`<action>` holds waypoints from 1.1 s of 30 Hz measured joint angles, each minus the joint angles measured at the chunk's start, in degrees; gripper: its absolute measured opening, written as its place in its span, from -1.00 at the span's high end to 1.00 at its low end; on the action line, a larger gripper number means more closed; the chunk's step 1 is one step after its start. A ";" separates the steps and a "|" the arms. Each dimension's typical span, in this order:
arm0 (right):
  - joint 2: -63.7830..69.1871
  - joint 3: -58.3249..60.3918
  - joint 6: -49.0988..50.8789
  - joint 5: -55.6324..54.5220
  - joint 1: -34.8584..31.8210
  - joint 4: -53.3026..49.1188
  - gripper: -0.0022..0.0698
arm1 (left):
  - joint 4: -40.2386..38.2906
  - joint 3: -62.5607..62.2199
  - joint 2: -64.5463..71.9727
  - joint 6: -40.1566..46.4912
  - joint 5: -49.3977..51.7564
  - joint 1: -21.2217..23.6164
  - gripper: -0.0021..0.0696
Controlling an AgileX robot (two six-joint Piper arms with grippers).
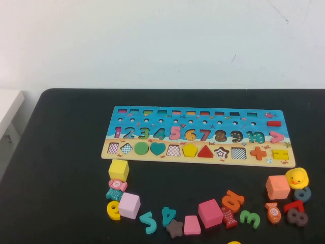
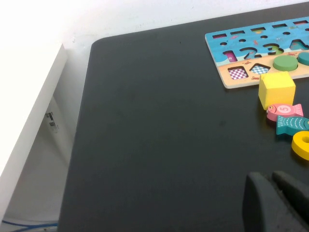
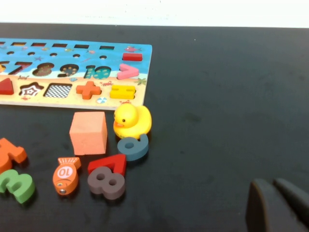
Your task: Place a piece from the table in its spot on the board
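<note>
The small yellow pentagon (image 1: 190, 150) lies flat in its slot in the sandy lower band of the board (image 1: 203, 122), between a chequered empty slot and the red triangle. The board lies at the far middle of the black table (image 1: 66, 152). Neither gripper shows in the high view. My left gripper (image 2: 268, 178) is shut and empty, over the near edge of the table, well in front of the board. My right gripper (image 3: 270, 183) is shut and empty, over bare table to the right of the board's right end (image 3: 140, 58).
Loose pieces lie along the near side of the table: a yellow cube (image 1: 118, 170), a light pink cube (image 1: 129, 205), a magenta cube (image 1: 209, 212), an orange cube (image 1: 277, 187), a yellow duck (image 1: 297, 178), plus numbers and fish. A white surface (image 1: 7, 107) stands at the left.
</note>
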 joint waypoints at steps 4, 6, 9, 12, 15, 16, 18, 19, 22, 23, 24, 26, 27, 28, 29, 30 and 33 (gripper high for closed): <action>0.00 0.00 0.00 0.00 0.00 0.00 0.89 | -0.13 0.00 0.00 -1.11 0.03 0.00 0.95; 0.00 0.00 0.00 0.00 0.00 0.00 0.89 | -0.13 0.00 0.00 -1.38 0.03 0.00 0.95; 0.00 0.00 0.00 0.00 0.00 0.00 0.89 | -0.13 0.00 0.00 -1.51 0.13 0.00 0.95; 0.00 0.00 0.00 0.00 0.00 0.00 0.89 | -0.13 0.00 0.00 -1.51 0.13 0.00 0.95; 0.00 0.00 0.00 0.00 0.00 0.00 0.89 | -0.13 0.00 0.00 -1.51 0.13 0.00 0.95; 0.00 0.00 0.00 0.00 0.00 0.00 0.89 | -0.13 0.00 0.00 -1.51 0.13 0.00 0.95; 0.00 0.00 0.00 0.00 0.00 0.00 0.89 | -0.13 0.00 0.00 -1.51 0.13 0.00 0.95; 0.00 0.00 0.00 0.00 0.00 0.00 0.89 | -0.13 0.00 0.00 -1.51 0.13 0.00 0.95; 0.00 0.00 0.00 0.00 0.00 0.00 0.89 | -0.13 0.00 0.00 -1.51 0.13 0.00 0.95; 0.00 0.00 0.00 0.00 0.00 0.00 0.89 | -0.13 0.00 0.00 -1.51 0.13 0.00 0.95; 0.00 0.00 0.00 0.00 0.00 0.00 0.89 | -0.13 0.00 0.00 -1.51 0.13 0.00 0.95; 0.00 0.00 0.00 0.00 0.00 0.00 0.89 | -0.13 0.00 0.00 -1.51 0.13 0.00 0.95; 0.00 0.00 0.00 0.00 0.00 0.00 0.89 | -0.13 0.00 0.00 -1.51 0.13 0.00 0.95; 0.00 0.00 0.00 0.00 0.00 0.00 0.89 | -0.13 0.00 0.00 -1.51 0.13 0.00 0.95; 0.00 0.00 0.00 0.00 0.00 0.00 0.89 | -0.13 0.00 0.00 -1.51 0.13 0.00 0.95; 0.00 0.00 0.00 0.00 0.00 0.00 0.89 | -0.13 0.00 0.00 -1.51 0.13 0.00 0.95; 0.00 0.00 0.00 0.00 0.00 0.00 0.89 | -0.13 0.00 0.00 -1.51 0.13 0.00 0.95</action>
